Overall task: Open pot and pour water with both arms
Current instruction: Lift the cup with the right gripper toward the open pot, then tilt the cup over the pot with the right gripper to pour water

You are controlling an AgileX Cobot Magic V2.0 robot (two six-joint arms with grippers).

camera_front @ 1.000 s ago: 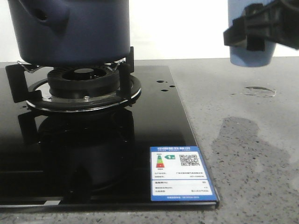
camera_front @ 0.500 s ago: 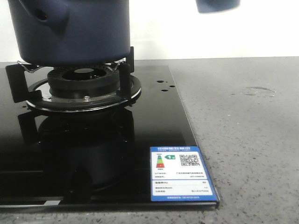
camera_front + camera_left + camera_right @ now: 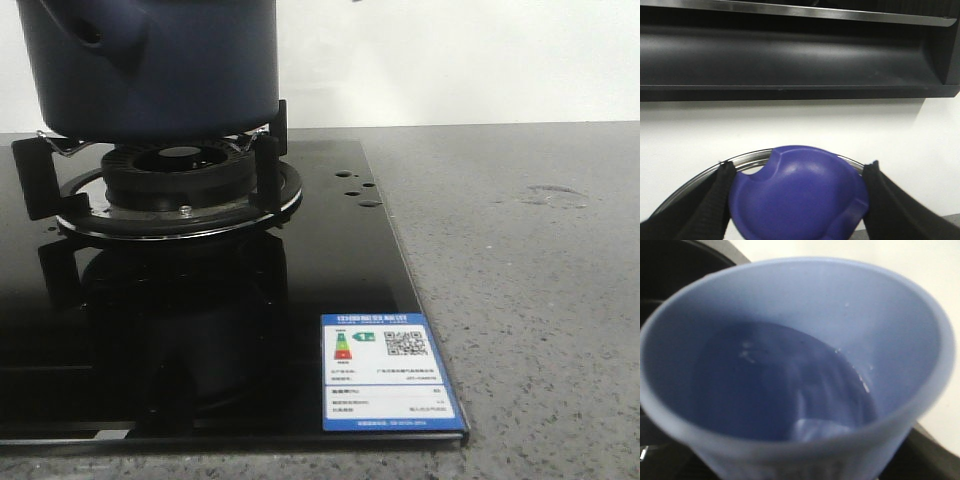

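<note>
The dark navy pot [image 3: 150,60] stands on the gas burner [image 3: 180,170] at the far left of the front view, its stubby side tube [image 3: 95,35] facing me; its top is cut off by the frame. Neither gripper shows in the front view. In the left wrist view my left gripper [image 3: 800,172] is shut on the lid's blue knob [image 3: 800,200], with the lid's metal rim [image 3: 747,159] behind it, held up before a white wall. In the right wrist view the light blue cup [image 3: 880,340] fills the frame, with water [image 3: 765,385] inside. My right gripper [image 3: 800,462] holds it, fingertips showing dark on both sides below.
The black glass hob [image 3: 200,330] has an energy label [image 3: 388,372] at its front right corner and water drops [image 3: 355,185] near the burner. The grey counter [image 3: 540,300] to the right has a wet ring [image 3: 555,195]. A black hood [image 3: 790,55] hangs above the lid.
The cup and my right gripper rose and moved left from the upper right of the front view, then left it through the top. The pot has not moved.
</note>
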